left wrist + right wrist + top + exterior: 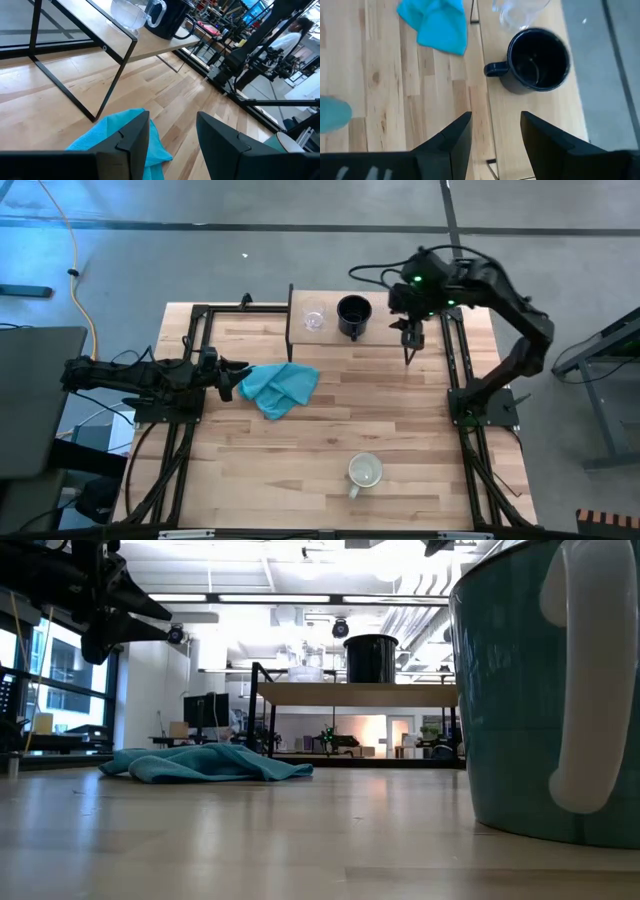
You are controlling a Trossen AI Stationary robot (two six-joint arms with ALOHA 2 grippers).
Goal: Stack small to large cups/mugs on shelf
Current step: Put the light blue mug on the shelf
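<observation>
The shelf (330, 330) stands at the table's far edge. On it stand a clear glass cup (314, 317) and, to its right, a black mug (353, 315), both upright. A pale mug (364, 471) stands upright on the tabletop near the front edge, its handle toward the near side. My right gripper (411, 348) hangs open, pointing steeply down, right of the black mug (538, 60) and touching nothing. My left gripper (235, 375) waits open at the table's left, just left of a teal cloth (282, 387).
The teal cloth (437, 25) lies crumpled on the table, left of centre and in front of the shelf. Black metal frames (185, 420) run along the left and right sides of the table. Bare wood lies between the cloth and the pale mug (550, 690).
</observation>
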